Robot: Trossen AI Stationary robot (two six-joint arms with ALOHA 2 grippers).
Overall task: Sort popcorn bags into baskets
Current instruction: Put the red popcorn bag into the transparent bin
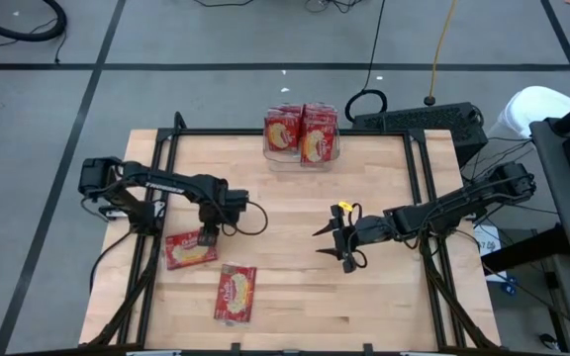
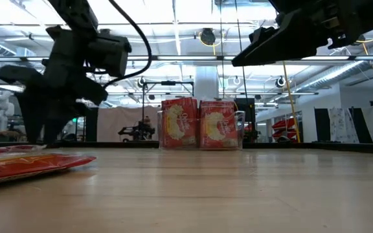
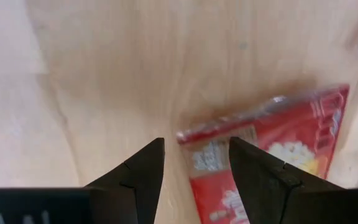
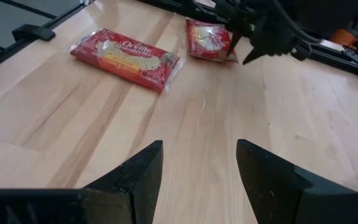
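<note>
Popcorn bag blurred, cut off at frame edge in left wrist view; print on bin packets illegible.

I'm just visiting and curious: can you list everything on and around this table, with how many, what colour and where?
Popcorn bags in the basket: two stacks showing, red, upright at the table's far edge.
Basket: one, clear.
Loose popcorn bags: two, red, flat, near left; one under the left gripper, one nearer the front.
Table: one, light wood.
Keyboard: one, black, beyond the far right corner.
Left gripper: dark, open, over a bag.
Right gripper: dark, open, mid-table.
</note>
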